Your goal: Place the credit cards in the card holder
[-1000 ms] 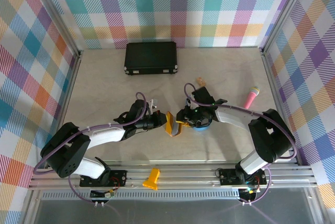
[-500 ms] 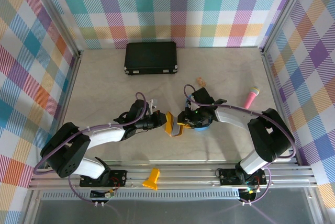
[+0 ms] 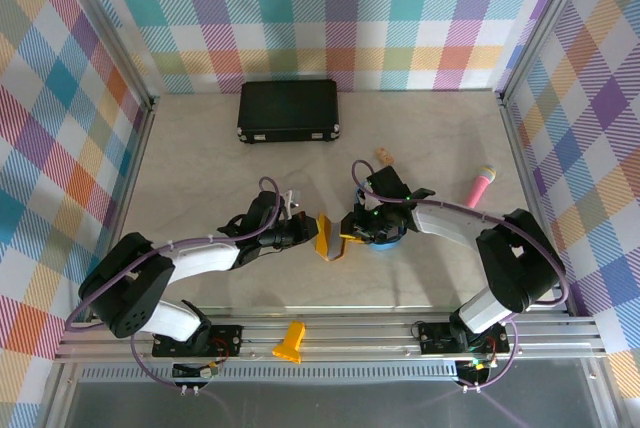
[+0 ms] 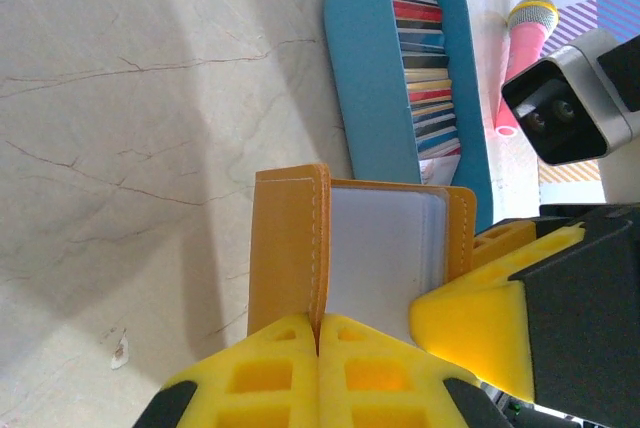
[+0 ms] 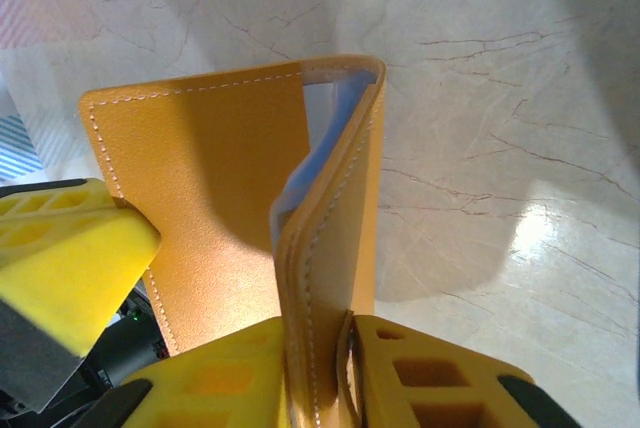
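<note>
The mustard-yellow card holder hangs open just above the table's middle, held from both sides. My left gripper is shut on one flap, its pads pressed together on the edge. On the other flap my right gripper is part open, yellow pads on either side. The light blue inner pocket shows between the flaps. Several credit cards stand on edge in a blue oval tray, just beyond the card holder and under the right arm.
A large black case lies at the back of the table. A pink toy microphone lies at the right, a small tan object behind the right arm. An orange-yellow piece sits on the front rail.
My right gripper's jaws have narrowed onto the card holder's flap. Both arms and the card holder have barely shifted.
</note>
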